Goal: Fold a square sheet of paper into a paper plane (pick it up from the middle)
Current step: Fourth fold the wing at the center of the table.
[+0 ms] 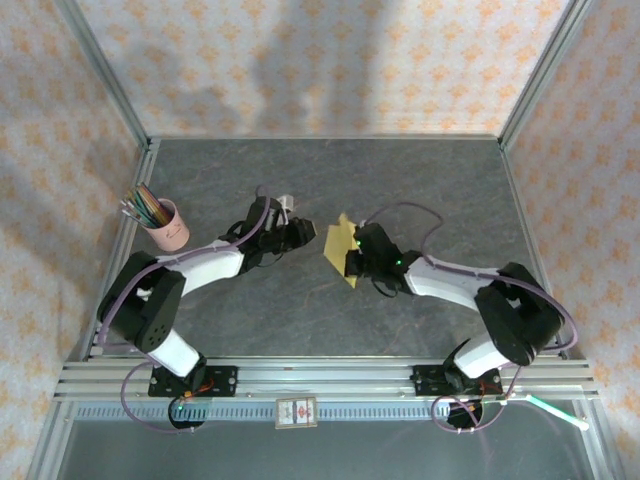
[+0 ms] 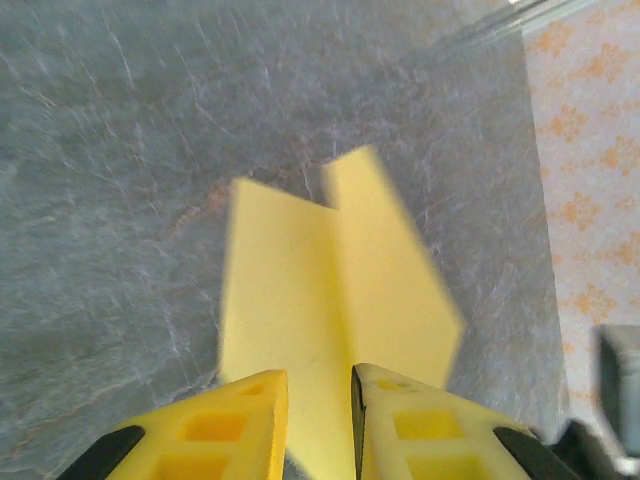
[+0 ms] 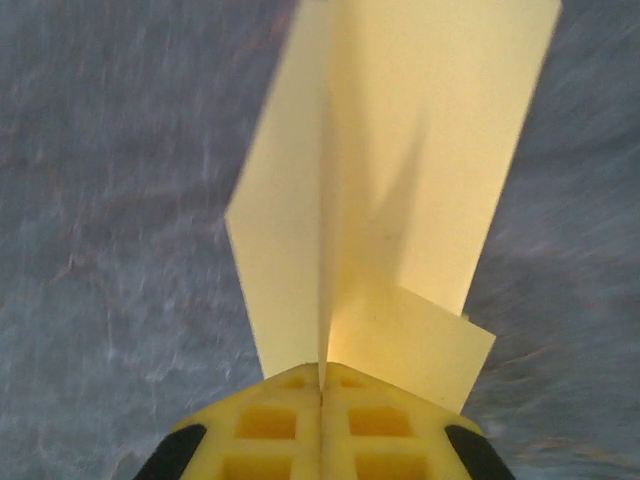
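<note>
Yellow paper (image 3: pixel 400 180), folded along a centre crease with its flaps spread, sticks straight out from the right hand (image 3: pixel 322 385), whose fingers are pressed together on its near edge, over the grey desk (image 1: pixel 420 180). The left hand (image 2: pixel 320 385) faces it, fingers slightly apart on nothing, with the paper just beyond its fingertips.

Orange-flowered cream walls (image 1: pixel 320 60) enclose a dark grey marbled table (image 1: pixel 300 310) framed in aluminium.

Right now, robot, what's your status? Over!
Right gripper shut on folded yellow paper. Left gripper slightly open, close by. Pen cup far left, clear of it.
</note>
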Available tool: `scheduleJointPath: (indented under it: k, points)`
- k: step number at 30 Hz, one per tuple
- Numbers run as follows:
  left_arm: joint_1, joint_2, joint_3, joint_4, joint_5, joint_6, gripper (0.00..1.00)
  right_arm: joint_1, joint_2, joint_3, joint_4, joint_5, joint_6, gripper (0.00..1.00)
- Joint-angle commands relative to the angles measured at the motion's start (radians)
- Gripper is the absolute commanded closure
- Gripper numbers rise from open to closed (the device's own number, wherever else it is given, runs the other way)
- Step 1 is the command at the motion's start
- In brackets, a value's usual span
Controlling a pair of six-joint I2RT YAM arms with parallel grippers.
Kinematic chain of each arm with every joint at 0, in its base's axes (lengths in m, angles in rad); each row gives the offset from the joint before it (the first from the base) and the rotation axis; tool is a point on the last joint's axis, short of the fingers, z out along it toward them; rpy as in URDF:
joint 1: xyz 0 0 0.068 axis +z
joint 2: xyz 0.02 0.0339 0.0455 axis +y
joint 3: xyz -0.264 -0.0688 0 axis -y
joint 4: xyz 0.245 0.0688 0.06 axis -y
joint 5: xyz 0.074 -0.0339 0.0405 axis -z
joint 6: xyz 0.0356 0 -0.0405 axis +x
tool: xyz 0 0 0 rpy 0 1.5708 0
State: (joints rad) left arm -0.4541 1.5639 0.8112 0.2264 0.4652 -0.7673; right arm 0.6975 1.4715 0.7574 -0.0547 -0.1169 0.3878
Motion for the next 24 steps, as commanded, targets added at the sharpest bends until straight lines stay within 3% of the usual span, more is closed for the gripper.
scheduleJointPath:
  k: [1, 5, 9, 16, 24]
  points:
    - [0.034, -0.066, -0.030, -0.035, -0.041, 0.022, 0.74, 0.024, -0.056, 0.104, -0.235, 0.359, -0.080, 1.00]
    - [0.087, -0.114, -0.060, -0.034, -0.054, 0.020, 0.73, 0.129, 0.008, 0.209, -0.375, 0.637, -0.064, 1.00]
    - [0.153, -0.138, -0.077, -0.051, -0.049, 0.028, 0.72, 0.231, 0.168, 0.302, -0.479, 0.773, 0.010, 1.00]
    - [0.231, -0.163, -0.082, -0.088, -0.050, 0.055, 0.71, 0.330, 0.409, 0.380, -0.459, 0.680, 0.119, 1.00]
    - [0.234, -0.171, -0.099, -0.078, -0.022, 0.060, 0.71, 0.354, 0.467, 0.420, -0.369, 0.543, 0.132, 0.92]
